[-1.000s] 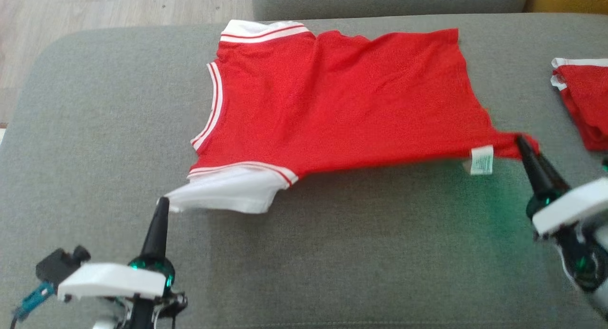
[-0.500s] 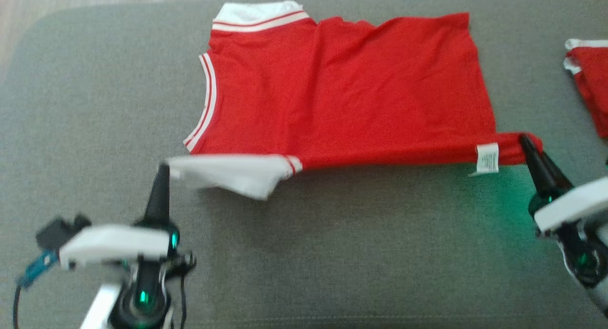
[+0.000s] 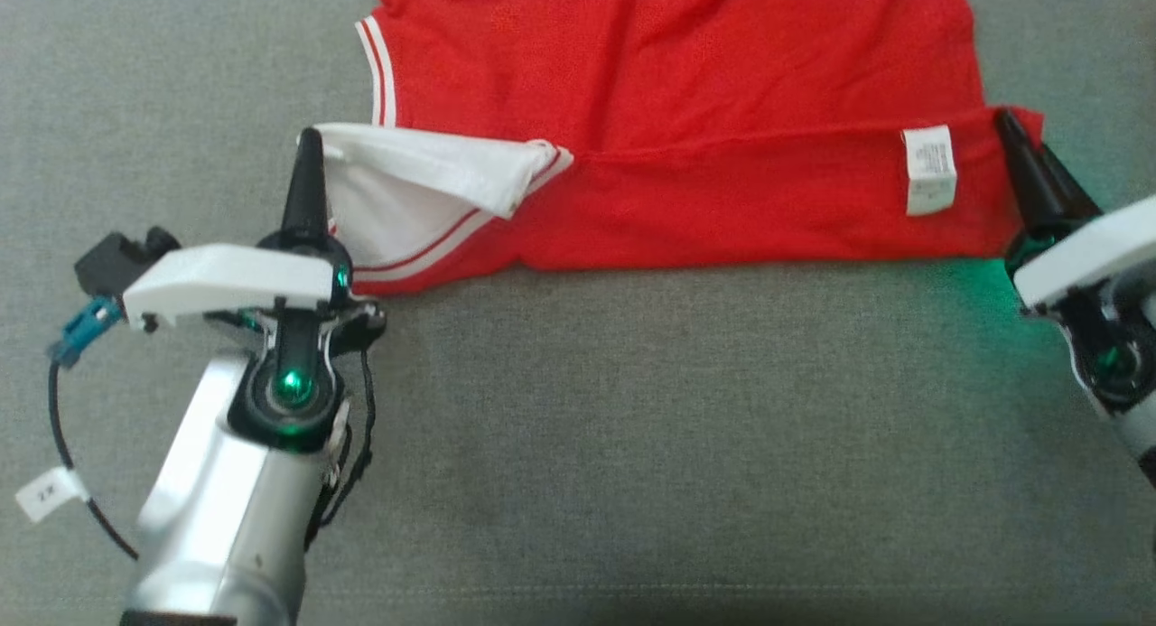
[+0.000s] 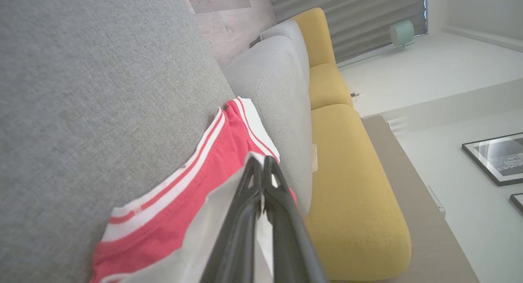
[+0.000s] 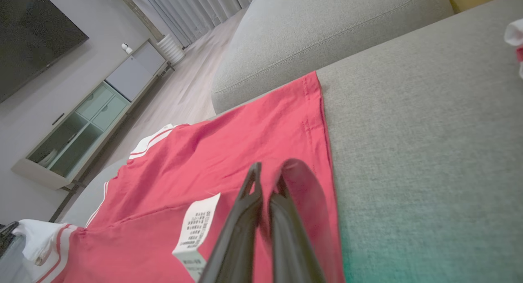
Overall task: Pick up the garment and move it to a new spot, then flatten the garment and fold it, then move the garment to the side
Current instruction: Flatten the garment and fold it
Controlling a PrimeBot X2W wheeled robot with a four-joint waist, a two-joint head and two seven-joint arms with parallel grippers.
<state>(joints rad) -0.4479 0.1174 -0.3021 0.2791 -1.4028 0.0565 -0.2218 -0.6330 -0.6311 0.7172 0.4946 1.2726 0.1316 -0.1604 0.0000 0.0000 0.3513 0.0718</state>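
Observation:
The garment [image 3: 668,75] is a red shirt with white, red-striped sleeves, spread on the grey cushion [image 3: 632,427]. Its near edge is folded over the rest, showing a white care label [image 3: 928,170]. My left gripper [image 3: 310,140] is shut on the corner of the white sleeve [image 3: 424,170], lifted over the shirt's left side. My right gripper [image 3: 1004,120] is shut on the red hem corner at the right. In the left wrist view the fingers [image 4: 261,168] pinch white cloth. In the right wrist view the fingers [image 5: 267,172] clamp a red fold beside the label [image 5: 196,226].
A grey back cushion [image 5: 327,34] lies beyond the shirt's far edge, and yellow cushions [image 4: 347,168] sit further along. Another bit of red and white cloth [image 5: 515,38] lies at the far right. Bare grey cushion stretches between me and the shirt.
Both grippers carried the shirt's near edge away from me and over the body of the shirt, making a fold. The head camera tilted down, so the whole scene shifted up the picture.

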